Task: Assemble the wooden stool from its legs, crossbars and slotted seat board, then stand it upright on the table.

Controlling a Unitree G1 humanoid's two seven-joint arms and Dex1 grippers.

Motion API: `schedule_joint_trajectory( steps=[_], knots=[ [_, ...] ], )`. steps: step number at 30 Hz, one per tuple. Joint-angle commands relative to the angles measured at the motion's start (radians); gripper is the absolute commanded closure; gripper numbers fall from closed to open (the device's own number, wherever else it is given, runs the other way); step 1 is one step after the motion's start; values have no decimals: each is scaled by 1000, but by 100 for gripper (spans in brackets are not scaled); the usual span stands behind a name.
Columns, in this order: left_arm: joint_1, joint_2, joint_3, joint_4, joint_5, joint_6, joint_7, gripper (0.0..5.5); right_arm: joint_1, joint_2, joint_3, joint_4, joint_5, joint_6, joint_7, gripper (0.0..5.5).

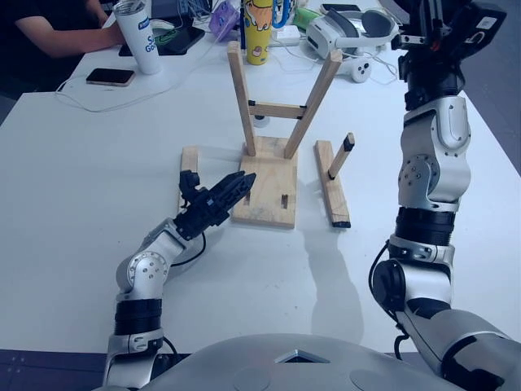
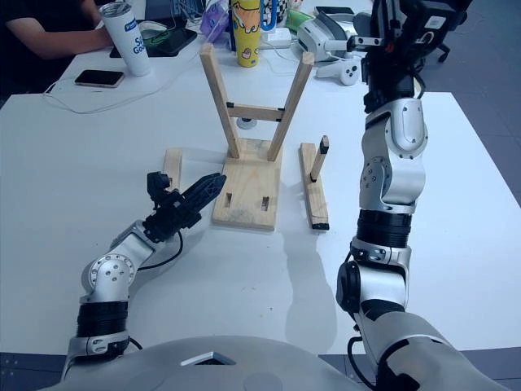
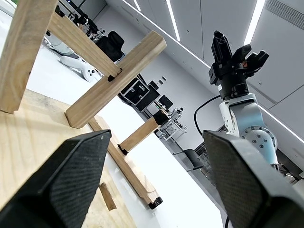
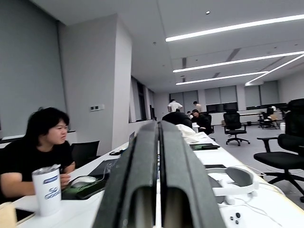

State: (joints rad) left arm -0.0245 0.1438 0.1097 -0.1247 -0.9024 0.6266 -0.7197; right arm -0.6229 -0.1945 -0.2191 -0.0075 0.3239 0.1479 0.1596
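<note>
Lying flat on the white table [image 1: 98,179], the slotted seat board [image 1: 264,195] has two legs joined by a crossbar [image 1: 277,109] rising from its far end. Another leg assembly [image 1: 332,191] lies just to its right. The left gripper [image 1: 238,187], fingers spread and empty, sits at the board's near left edge. The right gripper [image 4: 159,128] is raised high, its fingers pressed together on nothing. A white tumbler [image 1: 137,32] with blue lettering stands far left.

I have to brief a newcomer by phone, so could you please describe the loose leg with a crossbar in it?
On the white table, find the seat board lying flat, two legs standing in it. The loose leg lies flat just to the robot's right of it. Unlike the flat piece on the board's left, it has a short dark-tipped crossbar rising at a tilt.
</note>
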Motion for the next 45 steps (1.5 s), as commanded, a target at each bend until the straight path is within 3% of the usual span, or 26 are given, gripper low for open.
schedule_joint_trajectory(
  steps=[1, 7, 10, 23, 26, 30, 39, 45],
  knots=[
    [-4, 8, 14, -1, 5, -9, 7, 193, 46, 29, 45, -50, 2, 31, 7, 549],
    [-13, 17, 27, -18, 2, -5, 20, 193, 170, 35, 54, 233, -33, 296, -69, 549],
    [-21, 51, 77, -11, -13, -7, 20, 193, 242, 32, 97, 289, -19, 343, 10, 549],
    [16, 1, 16, 3, 15, -12, 25, 193, -4, -63, 4, 166, -58, -50, 19, 549],
    [27, 26, -39, 22, 87, -51, -17, 193, -88, -104, 13, 83, -63, -49, 40, 549],
    [24, 10, -16, 33, 95, -82, -7, 193, -54, -95, 56, -10, 21, 93, 112, 549],
    [32, 0, -8, 44, 119, -138, -7, 193, 453, -216, 251, -462, 183, 426, 316, 549],
    [75, -13, -14, -4, 108, -129, 18, 193, 716, -165, 263, -498, 107, 423, 204, 464]
  ],
)
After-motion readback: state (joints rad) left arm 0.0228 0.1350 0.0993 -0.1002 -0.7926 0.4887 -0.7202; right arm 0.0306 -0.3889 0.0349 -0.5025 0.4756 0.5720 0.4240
